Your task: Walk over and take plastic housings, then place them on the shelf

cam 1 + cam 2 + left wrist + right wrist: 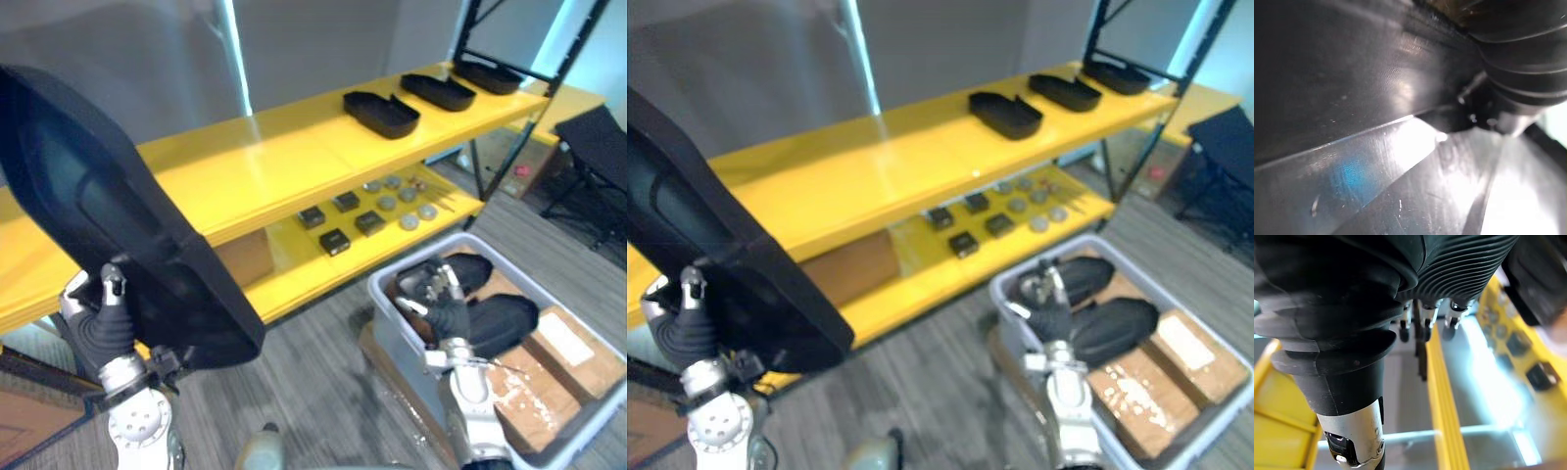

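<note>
My left hand (pixel 104 315) is shut on a large black plastic housing (pixel 118 215), held upright in front of the left end of the yellow shelf (pixel 284 157). Its glossy black surface (pixel 1352 98) shows very close in the left wrist view. Three more black housings (pixel 380 113) lie in a row on the shelf's far right. My right hand (pixel 439 305) hovers over a grey bin (pixel 384 294) with its fingers (pixel 1425 328) relaxed and holding nothing. Black housings (pixel 502 323) lie in the bin just past it.
The lower yellow shelf board holds several small black and grey parts (pixel 372 211) and a cardboard box (pixel 245 257). Brown cartons (pixel 563 348) lie in the bin. A black folding stand (pixel 598 147) is at the far right, beside the shelf's dark upright (pixel 529 117).
</note>
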Tool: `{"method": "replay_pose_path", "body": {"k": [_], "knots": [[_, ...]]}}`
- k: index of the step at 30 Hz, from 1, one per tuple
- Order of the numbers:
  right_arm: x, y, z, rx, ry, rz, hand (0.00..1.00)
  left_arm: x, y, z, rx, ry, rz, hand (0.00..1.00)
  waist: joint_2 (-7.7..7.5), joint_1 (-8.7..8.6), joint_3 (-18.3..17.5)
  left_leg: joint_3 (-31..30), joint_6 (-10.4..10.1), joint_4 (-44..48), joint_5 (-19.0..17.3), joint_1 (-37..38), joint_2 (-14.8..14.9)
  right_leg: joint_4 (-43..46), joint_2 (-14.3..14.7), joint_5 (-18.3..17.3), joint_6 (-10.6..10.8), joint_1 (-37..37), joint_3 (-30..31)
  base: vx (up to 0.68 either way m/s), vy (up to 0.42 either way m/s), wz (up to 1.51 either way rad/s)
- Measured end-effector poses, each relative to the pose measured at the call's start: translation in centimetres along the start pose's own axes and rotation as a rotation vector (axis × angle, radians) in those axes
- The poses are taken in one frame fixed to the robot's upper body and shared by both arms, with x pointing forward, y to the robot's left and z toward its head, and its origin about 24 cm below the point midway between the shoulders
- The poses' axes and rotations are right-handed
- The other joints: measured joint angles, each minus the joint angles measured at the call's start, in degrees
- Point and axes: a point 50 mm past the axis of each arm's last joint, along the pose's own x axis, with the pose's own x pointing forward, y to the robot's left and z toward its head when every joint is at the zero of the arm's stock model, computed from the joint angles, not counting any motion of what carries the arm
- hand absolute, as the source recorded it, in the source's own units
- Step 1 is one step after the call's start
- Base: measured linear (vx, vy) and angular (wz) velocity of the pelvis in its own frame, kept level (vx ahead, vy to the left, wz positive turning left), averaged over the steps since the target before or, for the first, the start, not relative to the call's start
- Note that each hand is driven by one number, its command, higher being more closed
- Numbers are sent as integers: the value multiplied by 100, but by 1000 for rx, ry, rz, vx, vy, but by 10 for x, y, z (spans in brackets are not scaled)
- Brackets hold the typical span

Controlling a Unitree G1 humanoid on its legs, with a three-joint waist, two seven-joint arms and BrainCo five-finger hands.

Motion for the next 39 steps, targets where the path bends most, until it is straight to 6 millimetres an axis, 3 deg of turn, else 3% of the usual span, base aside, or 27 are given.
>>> {"method": "replay_pose_path", "body": {"k": [1,3,4,6,7,8,9,12,13,14,15,16,17,19,22,26,29,33,35,39], "knots": [[0,0,-1,3,6,-3,0,1,-1,1,-2,-8,1,100,-28,0,-49,-40,63,22,-54,22,-50,650,-147,284,-119,-362,216,279,245,45],[4,4,-3,28,4,0,0,9,-2,5,0,-48,-8,100,-76,-1,-200,-183,167,-162,-106,124,-81,1815,-317,1371,-246,-1075,547,290,247,31],[8,6,-4,31,1,5,0,11,-3,6,1,-56,-10,100,-83,-4,-205,-211,205,-229,-114,199,-72,2030,-348,1591,-228,-1210,602,333,126,17],[20,10,4,31,-38,25,0,19,-8,5,-16,-62,10,100,74,-25,-126,-402,239,-541,-128,755,158,2062,57,622,-181,-1429,654,357,100,10],[22,11,7,29,-52,30,0,21,-10,4,-22,-63,15,100,133,-26,-149,-429,218,-665,-116,862,231,1760,244,511,-176,-1498,656,307,43,15],[26,10,16,21,-87,34,0,28,-15,3,-35,-66,14,100,225,-51,-182,-482,171,-841,-88,1009,343,900,617,440,-141,-1626,751,279,-10,31],[29,7,27,5,-132,45,0,36,-20,0,-35,-70,1,100,236,-95,-186,-551,154,-911,-98,1068,331,66,895,528,-1,-1814,1133,265,-37,47],[31,-2,38,8,-172,35,0,46,-30,-13,-15,-25,-15,100,230,-382,-189,-964,71,-896,-148,1166,184,-706,1111,742,288,-2049,1876,241,-146,96],[31,-6,39,17,-177,21,0,44,-35,-18,-16,5,-32,100,182,-461,-213,-1128,-52,-880,-226,1228,121,-807,1131,1004,303,-2072,2078,250,-270,124],[29,-7,41,15,-187,17,0,42,-37,-18,-17,12,-46,100,12,-526,-313,-1188,-163,-870,-360,1228,3,-850,1094,1458,231,-2063,2147,293,-375,126],[29,-9,46,-2,-203,20,0,39,-41,-20,-29,25,-49,100,64,-551,-326,-1239,-201,-855,-518,1230,55,-739,1107,1412,345,-2058,2096,220,-317,103],[30,-14,51,-44,-218,20,0,27,-46,-24,-49,73,-61,100,357,-490,-370,-1229,-260,-788,-573,1171,360,-786,1308,1324,210,-1971,1849,239,-289,63],[30,-15,54,-69,-229,16,0,21,-47,-27,-55,99,-74,100,530,-436,-376,-1094,-325,-802,-533,1163,541,-921,1402,1299,158,-1860,1669,226,-232,67],[29,-22,60,-83,-253,-30,0,17,-53,-27,-75,113,-124,100,650,-511,-392,-272,-419,-930,-178,1123,769,-1139,1394,1346,37,-1549,1238,252,-238,97],[24,-39,80,-111,-348,-113,0,21,-65,-18,-117,67,-215,100,633,-597,-381,1039,-362,-1169,138,1287,881,-1523,1317,1354,24,-1004,768,167,-124,84],[18,-39,107,-114,-488,-122,0,28,-85,-4,-150,1,-354,100,600,-638,-380,1235,-362,-1642,203,1557,773,-1748,1281,1394,87,-830,802,46,29,16],[11,-38,108,-98,-494,-124,0,33,-98,-4,-117,14,-460,100,535,-735,-410,1384,-298,-1772,247,1562,670,-1994,1259,1548,153,-852,910,-7,48,-22],[0,-39,100,-89,-464,-113,0,44,-114,-19,-71,103,-591,100,536,-921,-409,1631,-283,-1905,274,1674,636,-2194,1290,1687,184,-872,1159,-2,32,-33],[-8,-41,94,-105,-429,-91,0,60,-128,-38,13,186,-667,100,551,-1072,-400,1907,-306,-2021,290,1815,644,-2292,1372,1776,155,-882,1389,-13,13,-46],[-18,-42,93,-126,-412,-68,0,101,-134,-65,207,300,-676,100,589,-1451,-379,2210,-317,-2049,297,1826,666,-2303,1468,1844,130,-1051,1680,-43,-11,-45]]}}
